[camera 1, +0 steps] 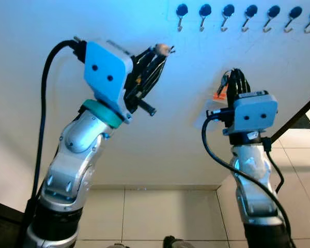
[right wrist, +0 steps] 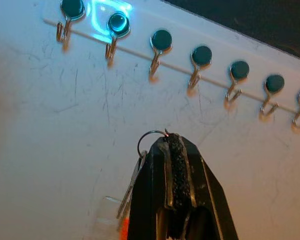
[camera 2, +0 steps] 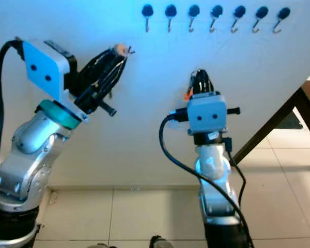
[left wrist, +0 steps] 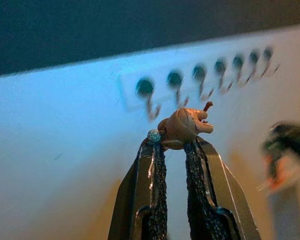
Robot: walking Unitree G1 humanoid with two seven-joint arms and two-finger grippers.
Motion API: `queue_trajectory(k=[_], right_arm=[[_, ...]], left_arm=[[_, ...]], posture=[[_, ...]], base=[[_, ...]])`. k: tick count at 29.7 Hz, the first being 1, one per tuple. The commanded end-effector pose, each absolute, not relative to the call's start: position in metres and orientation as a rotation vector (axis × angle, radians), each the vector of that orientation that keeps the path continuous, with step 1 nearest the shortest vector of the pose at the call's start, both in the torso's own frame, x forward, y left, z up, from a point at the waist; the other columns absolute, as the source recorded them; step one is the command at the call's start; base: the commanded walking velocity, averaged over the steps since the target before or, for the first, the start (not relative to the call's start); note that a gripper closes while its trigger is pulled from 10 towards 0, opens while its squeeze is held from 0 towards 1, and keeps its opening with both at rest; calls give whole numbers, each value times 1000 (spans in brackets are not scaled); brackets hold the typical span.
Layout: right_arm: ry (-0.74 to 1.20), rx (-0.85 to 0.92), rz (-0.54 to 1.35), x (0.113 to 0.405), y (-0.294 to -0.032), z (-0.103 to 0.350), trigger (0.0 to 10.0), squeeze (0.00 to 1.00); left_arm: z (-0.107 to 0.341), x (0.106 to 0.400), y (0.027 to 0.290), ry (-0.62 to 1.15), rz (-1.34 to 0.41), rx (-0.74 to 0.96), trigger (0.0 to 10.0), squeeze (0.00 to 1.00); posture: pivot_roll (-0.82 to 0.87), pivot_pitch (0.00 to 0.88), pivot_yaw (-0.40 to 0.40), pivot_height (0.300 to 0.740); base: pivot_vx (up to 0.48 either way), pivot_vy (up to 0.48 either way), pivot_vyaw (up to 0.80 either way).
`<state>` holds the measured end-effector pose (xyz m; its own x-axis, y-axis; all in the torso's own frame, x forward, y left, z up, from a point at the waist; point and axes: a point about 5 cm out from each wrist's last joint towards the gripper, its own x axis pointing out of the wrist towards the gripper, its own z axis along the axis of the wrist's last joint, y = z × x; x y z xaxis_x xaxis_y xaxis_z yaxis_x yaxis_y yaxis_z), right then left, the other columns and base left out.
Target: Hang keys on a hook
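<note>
A row of several metal hooks (camera 1: 225,18) with dark round heads runs along the white wall, high up. My right gripper (right wrist: 172,141) is raised below them and is shut on a metal key ring (right wrist: 149,142). Keys (right wrist: 133,182) and an orange tag (camera 1: 220,94) hang from the ring. My left gripper (camera 1: 163,51) is raised further left, below and to the left of the first hook (left wrist: 149,97). It is shut on a small brown charm (left wrist: 185,125) with a little bead beside it. Both grippers are short of the hooks.
A dark slanted table leg (camera 1: 299,116) stands against the wall at the right. Pale floor tiles (camera 1: 165,212) lie below the wall. A clear plastic tag (camera 1: 205,114) hangs by the right gripper. Black cables loop off both arms.
</note>
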<state>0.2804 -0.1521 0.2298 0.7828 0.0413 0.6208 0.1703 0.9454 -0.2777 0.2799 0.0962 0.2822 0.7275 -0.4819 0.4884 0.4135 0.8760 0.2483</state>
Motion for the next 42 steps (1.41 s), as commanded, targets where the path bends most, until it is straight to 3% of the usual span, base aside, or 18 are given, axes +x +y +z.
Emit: queue_trajectory(k=[1, 9, 14, 36, 42], right_arm=[[-690, -322, -62, 275, -149, 233, 10000, 0], [-733, -314, -56, 261, -148, 245, 10000, 0], [-784, -357, -115, 263, -165, 260, 10000, 0], [-673, -372, -173, 260, -176, 234, 10000, 0], [-668, -357, -166, 261, -175, 234, 10000, 0]], left_arm=[[277, 281, 101, -557, -474, 132, 10000, 0], [265, 286, 108, -511, -436, 128, 10000, 0], [262, 291, 107, -511, -433, 111, 10000, 0], [278, 293, 93, -570, -493, 29, 10000, 0], [278, 292, 92, -571, -496, 25, 10000, 0]], posture=[[-38, 0, 84, 740], [-77, 0, 96, 740], [-101, 0, 94, 740], [-121, 0, 115, 740], [-112, 0, 115, 740]], base=[[0, 0, 0], [0, 0, 0], [0, 0, 0], [0, 0, 0], [0, 0, -672]])
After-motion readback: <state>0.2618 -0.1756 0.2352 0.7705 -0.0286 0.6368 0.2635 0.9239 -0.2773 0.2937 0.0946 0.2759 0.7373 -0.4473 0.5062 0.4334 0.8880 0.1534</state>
